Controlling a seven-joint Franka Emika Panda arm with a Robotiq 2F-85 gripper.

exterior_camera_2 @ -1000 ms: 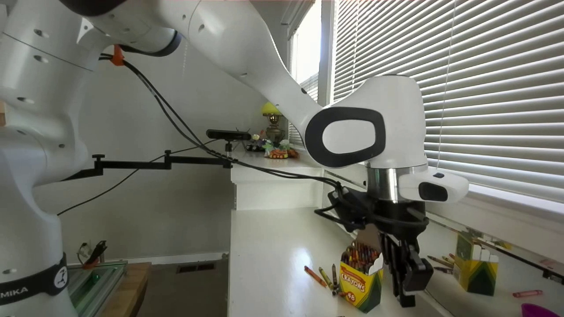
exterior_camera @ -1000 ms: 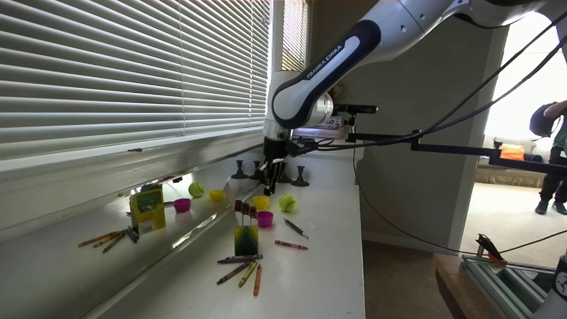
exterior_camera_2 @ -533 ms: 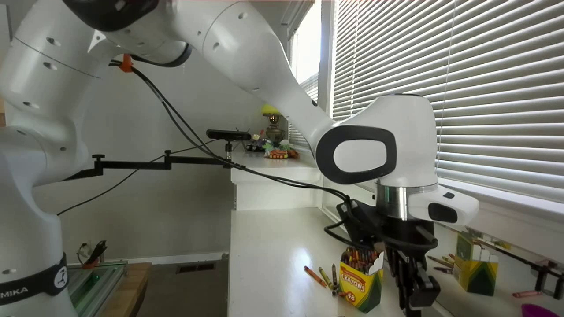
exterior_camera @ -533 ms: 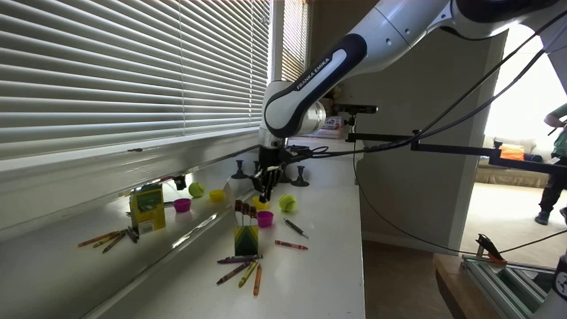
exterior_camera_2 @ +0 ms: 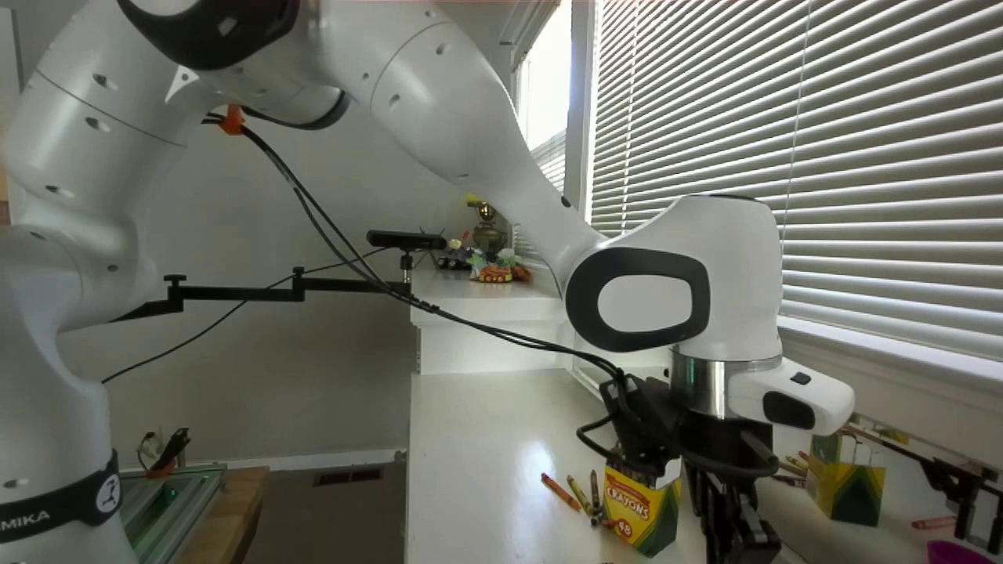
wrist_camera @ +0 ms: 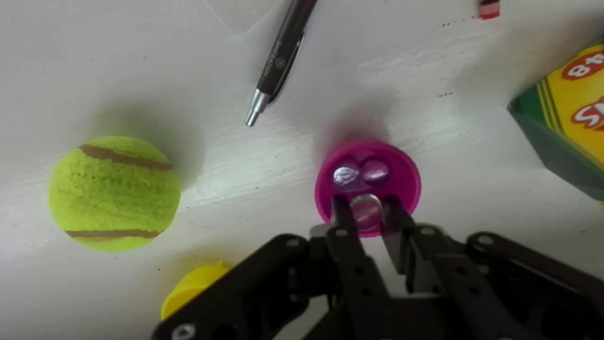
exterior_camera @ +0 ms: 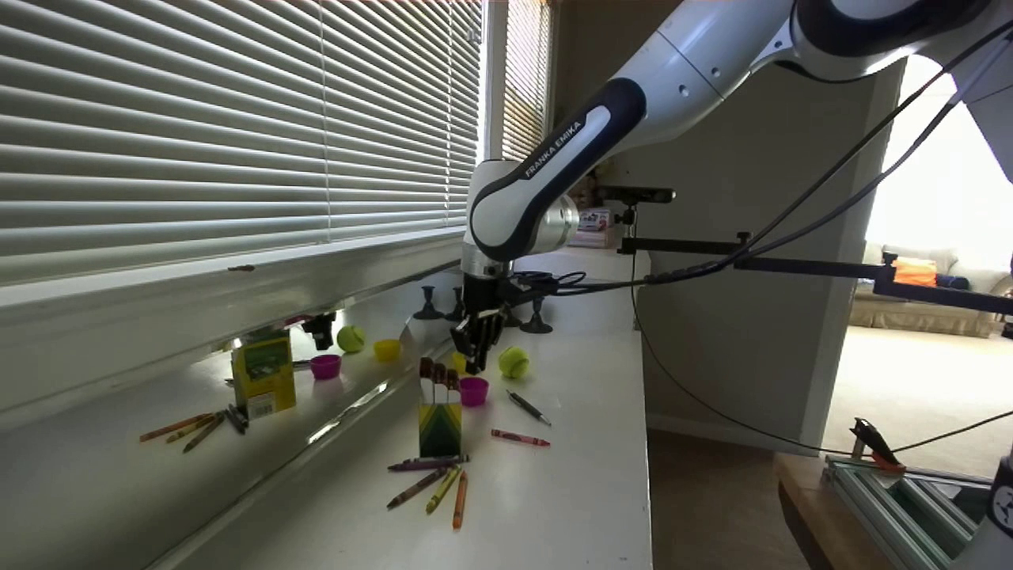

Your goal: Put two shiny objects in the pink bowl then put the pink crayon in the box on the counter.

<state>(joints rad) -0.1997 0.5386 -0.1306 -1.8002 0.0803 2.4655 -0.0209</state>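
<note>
wrist view: the gripper pinches a shiny object between its jaws over the pink bowl, where two more shiny objects lie side by side. in an exterior view, the pink crayon lies on the counter, apart from the upright box.

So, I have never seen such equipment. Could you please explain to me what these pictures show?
This is a robot arm; the black gripper at its end works like a hand. Two exterior views are taken from different places outside the robot; the wrist view is taken from the arm itself, looking down past the gripper. On the white counter are a pink bowl, a yellow bowl, a tennis ball, a pen, a crayon box, a pink crayon and other loose crayons. Two shiny pieces lie in the pink bowl, and the gripper appears to hold a third shiny piece over it.
</note>
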